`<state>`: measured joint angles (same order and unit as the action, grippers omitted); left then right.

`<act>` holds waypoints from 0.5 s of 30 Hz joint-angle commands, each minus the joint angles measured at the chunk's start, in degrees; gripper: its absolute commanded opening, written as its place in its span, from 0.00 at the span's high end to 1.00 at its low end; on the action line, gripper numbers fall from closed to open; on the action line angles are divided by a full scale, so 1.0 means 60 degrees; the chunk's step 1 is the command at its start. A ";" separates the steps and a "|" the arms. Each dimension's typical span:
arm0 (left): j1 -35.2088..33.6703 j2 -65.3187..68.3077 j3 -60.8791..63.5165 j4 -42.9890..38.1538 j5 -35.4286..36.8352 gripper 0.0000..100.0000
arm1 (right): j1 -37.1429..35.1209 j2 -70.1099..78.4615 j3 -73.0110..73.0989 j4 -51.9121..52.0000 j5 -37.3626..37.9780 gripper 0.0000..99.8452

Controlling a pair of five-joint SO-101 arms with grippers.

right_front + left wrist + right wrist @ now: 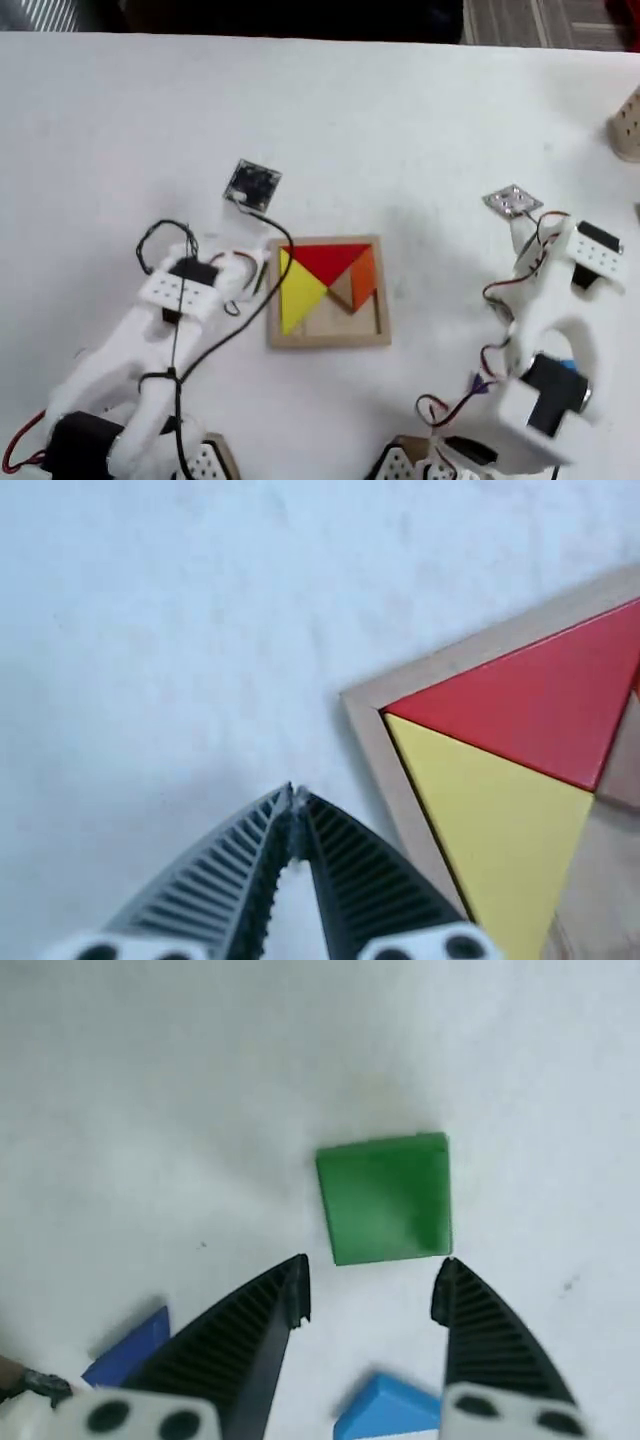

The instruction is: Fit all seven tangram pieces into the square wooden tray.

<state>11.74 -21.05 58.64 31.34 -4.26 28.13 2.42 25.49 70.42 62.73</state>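
- Since the green square (385,1198) looks thin, stiff, light and glossy, lying flat on the white table (150,1080), grip two opposite straight edges; you risk slip.
- Right gripper (372,1275): spread wide, empty, square just ahead of its tips.
- Left gripper (297,800): closed on nothing, at 9 o'clock of the part-filled wooden tray (330,340).

In the tray (330,341), pieces (325,260) lie toward its far side

No readable text, labels, numbers or signs on anything in these views; pieces, tray and surface bear no print.
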 commanded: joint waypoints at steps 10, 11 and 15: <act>-0.0022 -0.0330 -0.0073 -0.0308 0.0000 0.98 | -0.0637 0.1473 -0.1201 0.0652 0.0952 0.75; -0.0022 -0.0330 -0.0073 -0.0308 0.0000 0.98 | -0.0681 0.1458 -0.1216 0.0623 0.0777 0.75; -0.0022 -0.0330 -0.0073 -0.0308 0.0000 0.98 | -0.0667 0.1648 -0.1143 -0.0359 0.0117 0.75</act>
<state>11.74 -21.05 58.64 30.73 -4.26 24.88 12.26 20.40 71.74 65.80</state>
